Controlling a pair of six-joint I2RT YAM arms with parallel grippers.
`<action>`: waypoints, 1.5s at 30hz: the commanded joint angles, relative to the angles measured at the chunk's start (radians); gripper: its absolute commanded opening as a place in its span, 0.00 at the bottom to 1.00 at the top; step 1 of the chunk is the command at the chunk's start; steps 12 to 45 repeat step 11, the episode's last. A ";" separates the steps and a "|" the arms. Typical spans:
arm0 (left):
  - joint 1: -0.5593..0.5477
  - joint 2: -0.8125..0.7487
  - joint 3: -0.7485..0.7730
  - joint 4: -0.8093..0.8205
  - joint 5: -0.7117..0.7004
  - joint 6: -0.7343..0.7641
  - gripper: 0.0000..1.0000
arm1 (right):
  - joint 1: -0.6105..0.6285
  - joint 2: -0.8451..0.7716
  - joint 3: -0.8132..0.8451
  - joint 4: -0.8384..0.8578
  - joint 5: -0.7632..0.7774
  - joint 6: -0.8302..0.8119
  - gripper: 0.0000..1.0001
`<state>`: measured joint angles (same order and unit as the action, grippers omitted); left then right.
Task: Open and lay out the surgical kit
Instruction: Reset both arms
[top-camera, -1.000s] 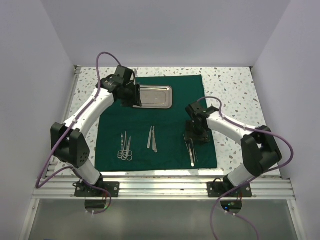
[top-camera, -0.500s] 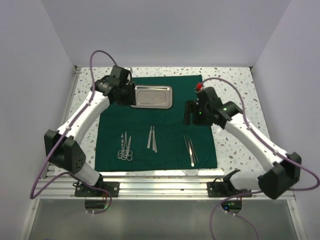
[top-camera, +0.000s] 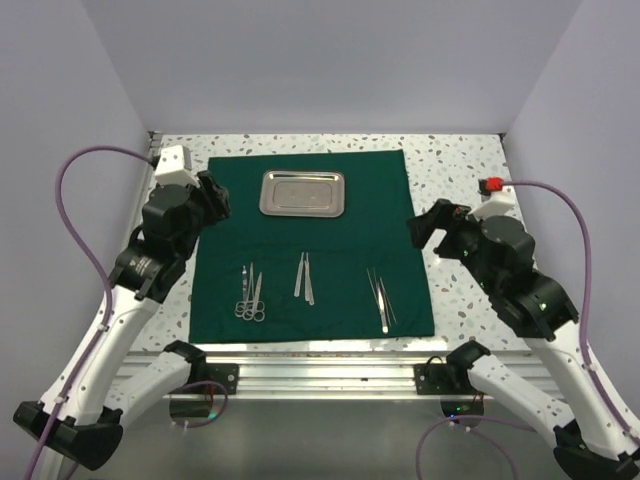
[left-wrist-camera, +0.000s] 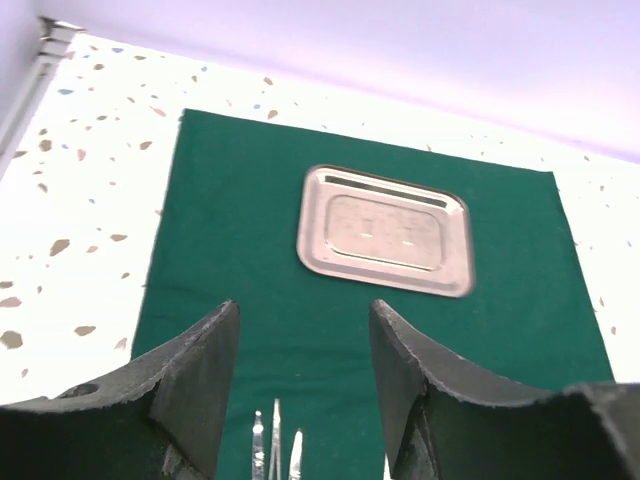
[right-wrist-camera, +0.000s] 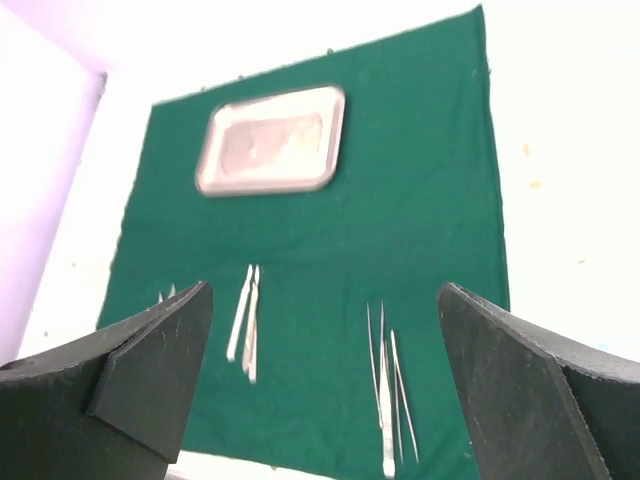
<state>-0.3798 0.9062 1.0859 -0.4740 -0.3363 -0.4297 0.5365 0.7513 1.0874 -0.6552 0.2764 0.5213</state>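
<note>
Dark green cloth (top-camera: 330, 250) lies open and flat on the speckled desk (top-camera: 460, 170), a large square sheet. Shiny steel tray (top-camera: 303, 193) sits on the cloth's far middle, rectangular, rounded corners, nothing in it. Along the cloth's near half there are three groups in a row, well apart. Scissors (top-camera: 250, 295), ring handles toward the near edge, lie on the cloth's left. Tweezers (top-camera: 305, 277) are at its middle, and slim forceps (top-camera: 381, 298) on its right. Left pincer (left-wrist-camera: 302, 320) is spread, holding nothing, raised over the cloth's left edge. Right pincer (right-wrist-camera: 322, 300) is spread wide, holding nothing, raised off the cloth's right edge.
</note>
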 joint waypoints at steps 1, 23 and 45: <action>0.005 -0.058 -0.108 0.176 -0.139 0.034 0.59 | 0.000 -0.023 -0.001 0.108 0.079 0.025 0.98; 0.005 -0.147 -0.181 0.222 -0.233 0.086 0.68 | 0.002 0.105 0.137 0.035 0.135 -0.086 0.98; 0.005 -0.147 -0.181 0.222 -0.233 0.086 0.68 | 0.002 0.105 0.137 0.035 0.135 -0.086 0.98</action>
